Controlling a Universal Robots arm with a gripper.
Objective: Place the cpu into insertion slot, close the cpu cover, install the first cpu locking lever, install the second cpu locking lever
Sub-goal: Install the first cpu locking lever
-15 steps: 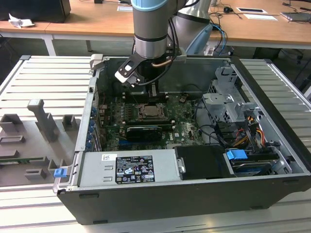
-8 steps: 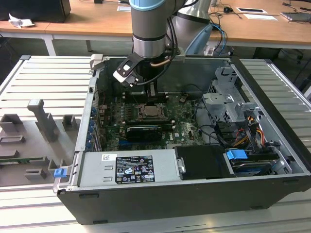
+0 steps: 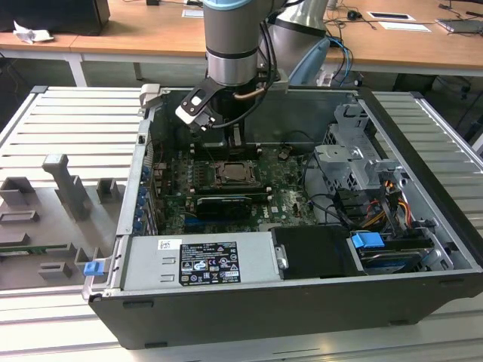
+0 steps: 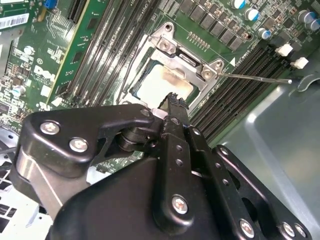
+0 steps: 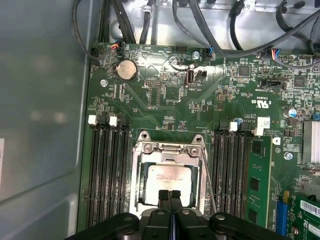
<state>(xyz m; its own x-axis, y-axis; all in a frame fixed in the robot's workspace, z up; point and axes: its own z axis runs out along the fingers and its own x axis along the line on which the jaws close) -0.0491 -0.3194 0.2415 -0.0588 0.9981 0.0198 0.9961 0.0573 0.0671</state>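
Here we are inside the open computer case [image 3: 302, 302], with the arm over the green motherboard [image 5: 165, 95]. The cpu [image 5: 167, 180] is home: it lies flat in the insertion slot [image 3: 230, 173], pale metal top up. The cpu cover [image 5: 170, 149] lies down over it, its window framing the chip. The gripper [image 5: 170, 196] hangs just above the near edge of the socket, jaws pressed together with nothing between them.

Look beside the cover: a thin wire locking lever [image 5: 209, 180] angles away from the frame. In the second wrist view that lever [image 4: 255, 77] sticks out across the memory slots [image 4: 250, 57]. To my eye it isn't latched, though its hook end is hard to make out.

On handling, the chip looks light, stiff and fragile, something to hold by its edges only. The cover is thin sheet metal, rigid enough to push on its frame. The lever is the awkward one, I'd say: springy, narrow and slick. The bent free end is the best place to catch it, far from the hinge.
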